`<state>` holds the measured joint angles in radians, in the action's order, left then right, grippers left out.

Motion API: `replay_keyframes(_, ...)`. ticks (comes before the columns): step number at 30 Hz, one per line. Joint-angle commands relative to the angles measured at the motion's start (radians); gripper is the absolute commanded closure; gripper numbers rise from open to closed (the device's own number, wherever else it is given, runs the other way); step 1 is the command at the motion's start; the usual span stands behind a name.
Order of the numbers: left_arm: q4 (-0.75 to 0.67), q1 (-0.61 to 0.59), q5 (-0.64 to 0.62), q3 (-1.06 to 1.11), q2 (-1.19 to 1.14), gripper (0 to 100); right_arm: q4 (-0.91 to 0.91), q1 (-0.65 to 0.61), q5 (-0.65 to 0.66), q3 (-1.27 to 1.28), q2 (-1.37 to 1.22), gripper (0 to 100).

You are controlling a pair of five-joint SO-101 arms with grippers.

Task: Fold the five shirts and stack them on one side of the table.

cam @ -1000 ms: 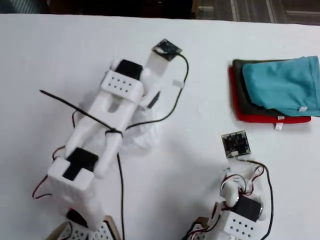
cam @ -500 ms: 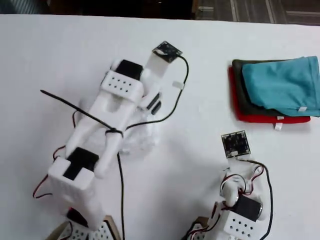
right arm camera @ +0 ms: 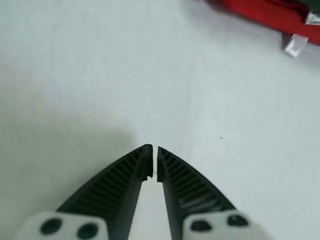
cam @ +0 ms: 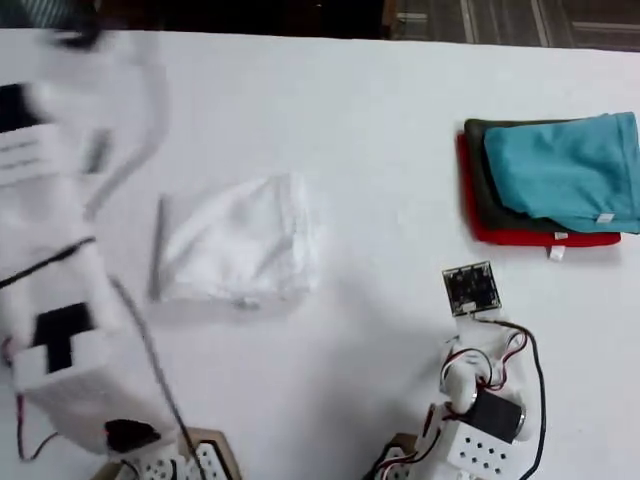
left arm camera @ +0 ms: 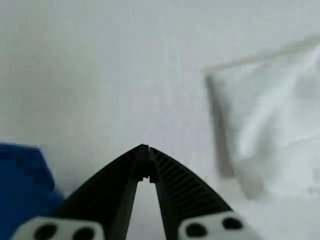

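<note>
**Item 1, white shirt [cam: 235,240].** It is lying folded into a rough rectangle on the table [cam: 380,130], left of centre and well apart from the stack.

**Item 2, stack.** It is sitting at the right side of the table. The red shirt [cam: 480,228] is lying at the bottom, a dark shirt [cam: 478,160] over it, and the teal shirt [cam: 565,170] on top.

**Item 3, left gripper [left arm camera: 145,160].** Its jaws are meeting tip to tip and gripping nothing. It is hanging over bare table just left of the white shirt's edge, and the left arm [cam: 60,340] is standing at the left edge.

**Item 4, right gripper [right arm camera: 151,159].** Its jaws are showing only a hairline gap and carrying nothing. It is hanging over bare table on the near side of the red shirt, with the right arm [cam: 480,420] at the near right.

**Item 5, blue thing [left arm camera: 20,185].** It is lying left of the left gripper. It may be another shirt, but this cannot be told.

**Handling note (judgement).** The step in hand is probably carrying the white shirt to the stack.
- The jaws are needing to open wide first, then pinch through every layer at a folded edge. Catching the top layer alone is risking the fold falling open.
- Two grippers taking two corners would be keeping the bundle level.
- Lowering it square onto the teal shirt, and letting go only once the cloth is resting, should be keeping the pile tidy.
</note>
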<state>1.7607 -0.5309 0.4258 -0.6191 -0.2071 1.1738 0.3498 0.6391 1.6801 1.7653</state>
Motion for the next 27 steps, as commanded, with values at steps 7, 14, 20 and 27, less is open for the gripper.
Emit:
replay_keyframes(7, -0.029, -0.419, 0.190, 0.213, 0.109, 97, 0.031, -0.346, -0.051, -0.158, 0.019, 97.8)
replay_keyframes(14, -0.163, -0.651, 0.377, 0.510, 0.273, 97, -0.012, -0.478, -0.051, -0.273, -0.044, 97.8)
replay_keyframes(20, -0.463, -0.789, 0.404, 1.003, 0.377, 97, -0.028, -0.481, -0.055, -0.506, -0.407, 97.8)
replay_keyframes(27, -0.614, -0.812, 0.272, 1.382, 0.419, 97, 0.085, -0.611, -0.176, -1.036, -1.000, 97.8)
